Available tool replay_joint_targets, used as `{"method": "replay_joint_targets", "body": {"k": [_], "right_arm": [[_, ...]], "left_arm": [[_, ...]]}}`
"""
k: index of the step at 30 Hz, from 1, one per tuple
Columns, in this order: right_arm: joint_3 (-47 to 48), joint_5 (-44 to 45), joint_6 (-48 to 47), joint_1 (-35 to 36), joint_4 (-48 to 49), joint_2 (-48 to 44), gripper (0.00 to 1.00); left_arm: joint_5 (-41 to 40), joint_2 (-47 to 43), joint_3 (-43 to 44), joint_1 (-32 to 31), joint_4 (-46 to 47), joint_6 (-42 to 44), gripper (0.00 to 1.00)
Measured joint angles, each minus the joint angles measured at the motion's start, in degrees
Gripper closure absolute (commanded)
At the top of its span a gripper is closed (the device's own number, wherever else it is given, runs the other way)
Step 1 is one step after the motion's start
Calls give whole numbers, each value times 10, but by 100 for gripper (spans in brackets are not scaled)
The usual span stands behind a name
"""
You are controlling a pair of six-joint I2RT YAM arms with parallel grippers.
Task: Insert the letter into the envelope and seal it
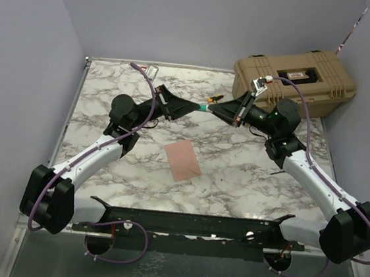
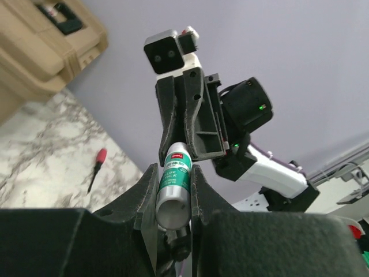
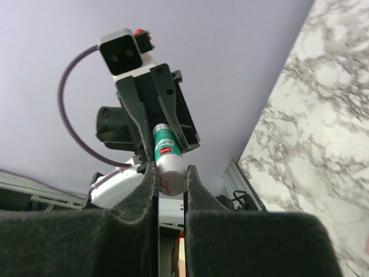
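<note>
A glue stick (image 1: 205, 107) with a green label, silver body and white cap is held in the air between both grippers, above the back of the table. My left gripper (image 2: 174, 172) is shut on its silver end (image 2: 173, 199). My right gripper (image 3: 170, 171) is shut on its white cap end (image 3: 170, 170). In the top view the left gripper (image 1: 190, 106) and the right gripper (image 1: 220, 109) meet tip to tip. One flat salmon-tan rectangular paper (image 1: 183, 160) lies on the marble table. No flap shows on it, so I cannot tell whether it is the letter or the envelope.
A tan hard case (image 1: 297, 81) stands at the back right. A red-handled screwdriver (image 2: 97, 167) lies on the marble near it. A black frame (image 1: 189, 222) spans the near edge between the arm bases.
</note>
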Motion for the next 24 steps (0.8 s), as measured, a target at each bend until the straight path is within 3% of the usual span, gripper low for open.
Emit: {"method": "replay_joint_targets", "body": {"k": [2, 6, 10, 14, 24], "right_arm": [[-17, 16, -9, 0, -22, -11, 100], [-53, 51, -29, 4, -74, -40, 100], [-90, 90, -40, 21, -116, -81, 100], [-136, 136, -27, 22, -155, -115, 100], [-240, 275, 29, 10, -217, -112, 100]], "left_arm": [[2, -7, 0, -2, -52, 27, 90], [1, -17, 0, -13, -138, 79, 33], [-1, -15, -14, -31, -212, 124, 9], [-31, -15, -22, -35, -293, 168, 1], [-196, -32, -21, -32, -495, 256, 1]]}}
